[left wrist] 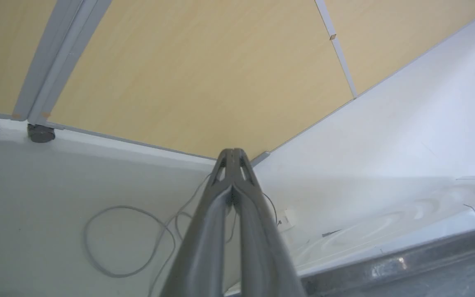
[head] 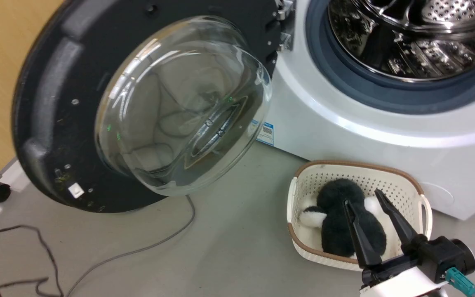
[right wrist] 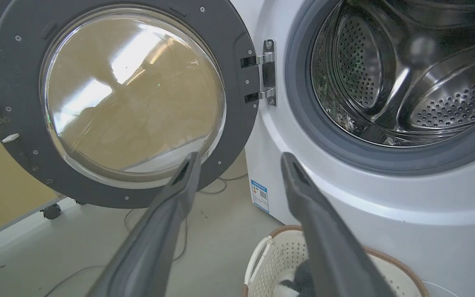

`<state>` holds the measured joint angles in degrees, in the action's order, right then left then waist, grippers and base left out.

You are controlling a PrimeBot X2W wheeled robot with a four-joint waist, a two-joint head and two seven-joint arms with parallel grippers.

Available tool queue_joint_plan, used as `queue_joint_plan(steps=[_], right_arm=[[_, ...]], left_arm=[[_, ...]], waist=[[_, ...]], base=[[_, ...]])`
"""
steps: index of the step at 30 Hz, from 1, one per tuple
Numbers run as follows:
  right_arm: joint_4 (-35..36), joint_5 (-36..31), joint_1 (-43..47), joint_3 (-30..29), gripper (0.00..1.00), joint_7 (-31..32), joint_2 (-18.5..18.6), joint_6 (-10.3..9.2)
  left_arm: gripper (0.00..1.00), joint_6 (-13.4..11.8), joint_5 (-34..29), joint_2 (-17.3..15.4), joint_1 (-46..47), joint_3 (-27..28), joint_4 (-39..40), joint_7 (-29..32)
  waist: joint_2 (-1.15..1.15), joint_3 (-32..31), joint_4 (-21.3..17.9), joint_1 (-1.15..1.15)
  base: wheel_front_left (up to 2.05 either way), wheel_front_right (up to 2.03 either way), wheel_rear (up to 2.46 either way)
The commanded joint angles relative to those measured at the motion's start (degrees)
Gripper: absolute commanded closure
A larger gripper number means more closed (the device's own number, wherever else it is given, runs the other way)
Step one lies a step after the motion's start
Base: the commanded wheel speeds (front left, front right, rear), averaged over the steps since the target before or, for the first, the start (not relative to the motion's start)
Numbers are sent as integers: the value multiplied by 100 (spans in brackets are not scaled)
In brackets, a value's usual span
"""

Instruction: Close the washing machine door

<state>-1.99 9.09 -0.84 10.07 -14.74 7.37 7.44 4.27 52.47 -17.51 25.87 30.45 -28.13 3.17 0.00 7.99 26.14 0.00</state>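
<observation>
While the washing machine door (head: 146, 107) stands swung wide open across the upper left of the head view, hinged to the white washing machine (head: 344, 123) at upper right, the right gripper (head: 362, 197) sits at lower right – fingers spread wide, holding nothing, in front of a cream basket (head: 425, 206). At the bottom centre of the left wrist view, the left gripper (left wrist: 232, 153) has its fingers pressed together on nothing.

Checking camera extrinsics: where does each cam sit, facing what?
Head view: on the head, looking down at washing machine door, drum, basket; open right gripper lower right.
Left wrist view: along shut left gripper toward floor and wall panel.
Right wrist view: between its open fingers toward door and drum.
Head and right wrist share door, drum, basket.
</observation>
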Motion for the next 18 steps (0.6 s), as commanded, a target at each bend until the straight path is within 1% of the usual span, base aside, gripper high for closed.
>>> queue_joint_plan(steps=[1, 3, 5, 7, 13, 18], right_arm=[[31, -18, -93, -1, 0, -26, 31, 5], [32, -19, -98, -12, 0, -26, 46, 5], [4, 74, -101, 43, 0, -26, 55, 5], [-11, 113, -128, 84, 0, -26, 85, 5], [-36, 199, -137, 88, 0, -26, 91, 5], [-67, 301, -113, 124, 0, -26, 114, 5]], left_arm=[[100, 44, 146, -12, 152, 53, -107, 114], [100, 63, 623, 33, 366, 231, -413, 475], [100, 31, 1080, 56, 554, 445, -683, 818], [100, 1, 1410, 32, 668, 585, -900, 1155], [100, 64, 1996, 52, 752, 628, -1245, 2154], [100, 215, 2280, 158, 568, 450, -1110, 2973]], waist=[[0, 42, -36, 0], [0, 71, -53, 0], [0, 95, -80, 0], [0, 106, -118, 0], [0, 79, -193, 0], [0, 10, -241, 0]], base=[[0, 0, 0], [0, 0, 0], [0, 0, 0], [0, 0, 0], [0, 0, 0], [0, 0, 0]])
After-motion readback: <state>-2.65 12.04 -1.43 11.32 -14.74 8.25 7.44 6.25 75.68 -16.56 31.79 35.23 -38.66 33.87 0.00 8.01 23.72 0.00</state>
